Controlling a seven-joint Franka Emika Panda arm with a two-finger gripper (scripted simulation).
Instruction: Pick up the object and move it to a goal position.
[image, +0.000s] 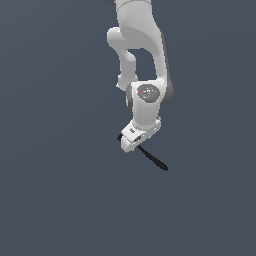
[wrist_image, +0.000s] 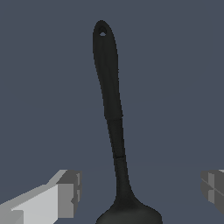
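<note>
Looking across the exterior view, you have the plain dark bench (image: 55, 200) filling the whole scene, with the white arm (image: 142, 55) reaching down over its middle. Nothing else lies around, so nothing blocks your way. The hand (image: 133, 141) sits low over the black utensil (image: 154, 160), hiding its head end; only the handle pokes out toward the exterior view's right. Your wrist view shows what that view hides: the fingers (wrist_image: 65, 194) stand wide apart, one on each side of the utensil's neck, neither touching it. You also see the wide head at the frame edge and a small hole in the rounded handle tip.
</note>
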